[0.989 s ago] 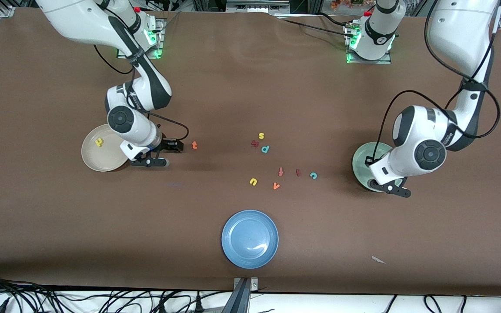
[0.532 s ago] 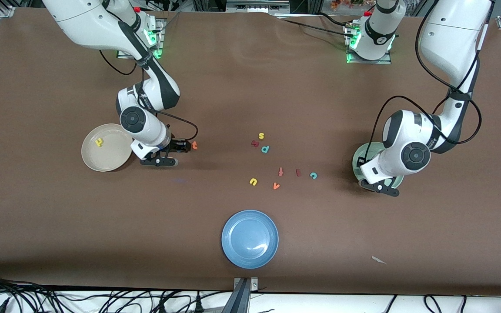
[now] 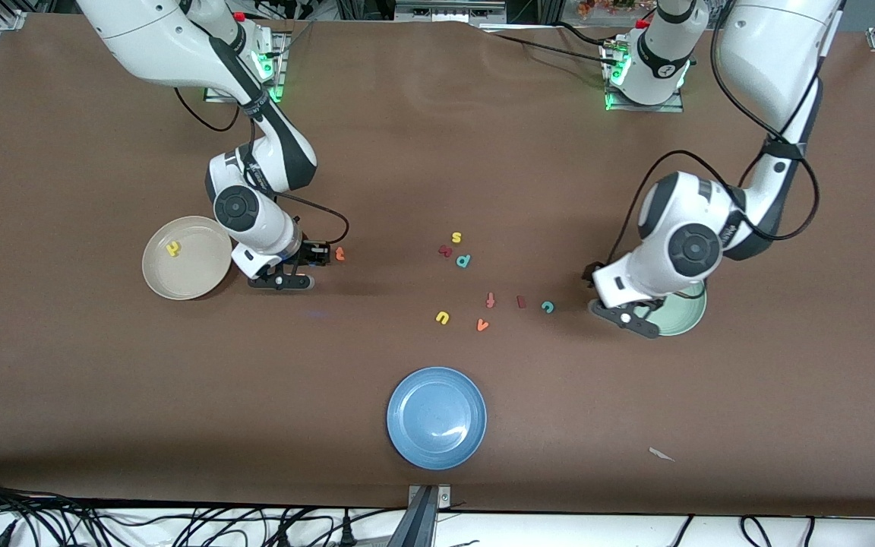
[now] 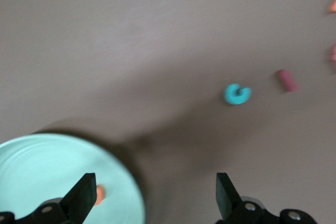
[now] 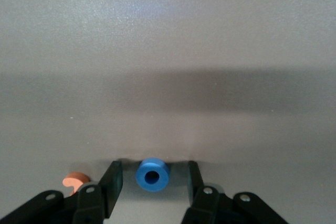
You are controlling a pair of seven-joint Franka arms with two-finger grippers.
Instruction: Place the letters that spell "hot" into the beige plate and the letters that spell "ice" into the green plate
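Blue o (image 5: 153, 174) sits on the bench between the right end effector's (image 5: 153, 181) spread fingers, not yet pinched, orange t (image 3: 339, 254) just beside | yellow h (image 3: 173, 248) in beige plate (image 3: 196, 282) | left end effector (image 4: 153, 198) wide open, empty, at green plate's (image 4: 123, 179) rim; teal c (image 4: 237, 94) nearby

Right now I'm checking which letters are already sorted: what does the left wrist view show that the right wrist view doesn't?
Only the left wrist view: the green plate holding an orange letter, the teal c and dark red i on the table, beyond the left gripper's open fingers.

Only the right wrist view: the blue o between the right gripper's fingers, with the orange t beside it.

Both: brown tabletop.
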